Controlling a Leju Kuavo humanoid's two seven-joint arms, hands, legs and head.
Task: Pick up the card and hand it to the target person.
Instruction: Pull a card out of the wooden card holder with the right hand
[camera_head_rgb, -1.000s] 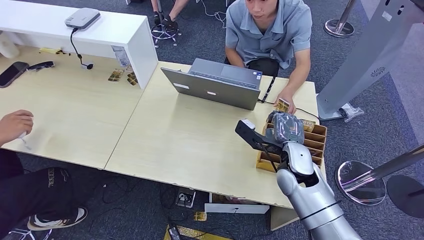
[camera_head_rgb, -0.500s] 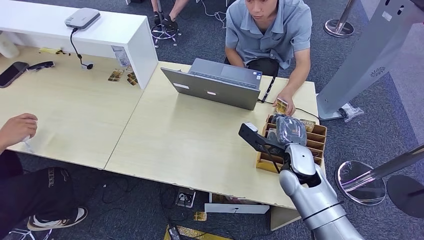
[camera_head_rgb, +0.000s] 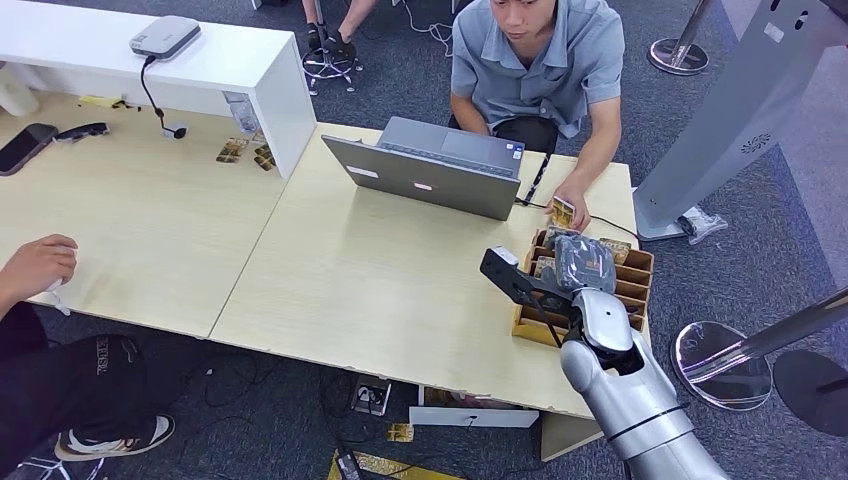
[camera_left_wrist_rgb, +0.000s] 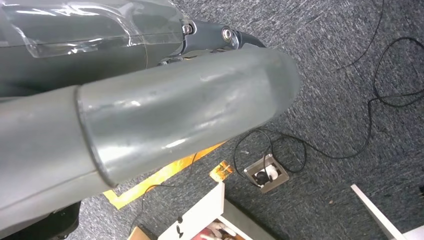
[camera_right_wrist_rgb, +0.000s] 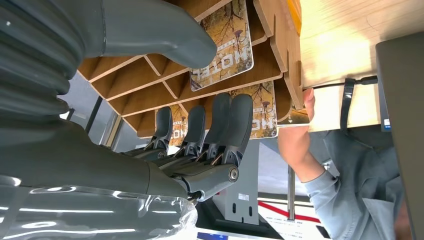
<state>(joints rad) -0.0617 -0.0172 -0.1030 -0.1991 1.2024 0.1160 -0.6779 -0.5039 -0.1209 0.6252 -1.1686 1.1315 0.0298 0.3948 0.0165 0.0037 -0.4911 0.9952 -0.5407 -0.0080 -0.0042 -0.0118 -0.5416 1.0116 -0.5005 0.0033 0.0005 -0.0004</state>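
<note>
Cards (camera_right_wrist_rgb: 223, 46) are lying in the wooden rack (camera_head_rgb: 632, 272) (at the table's (camera_head_rgb: 380, 270) far right); our right hand (camera_right_wrist_rgb: 200, 130) is hovering over them, fingers (camera_right_wrist_rgb: 235, 125) spread, gripping nothing.

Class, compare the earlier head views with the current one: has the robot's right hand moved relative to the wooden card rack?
Yes. The right hand has crept rightward and slightly lower in the picture, further over the wooden card rack, which has stayed put on the table.

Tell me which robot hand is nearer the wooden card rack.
Right. The right hand hangs directly over the wooden card rack, fingers spread above its cards. The left hand hangs down by the carpet floor, away from the rack.
</note>
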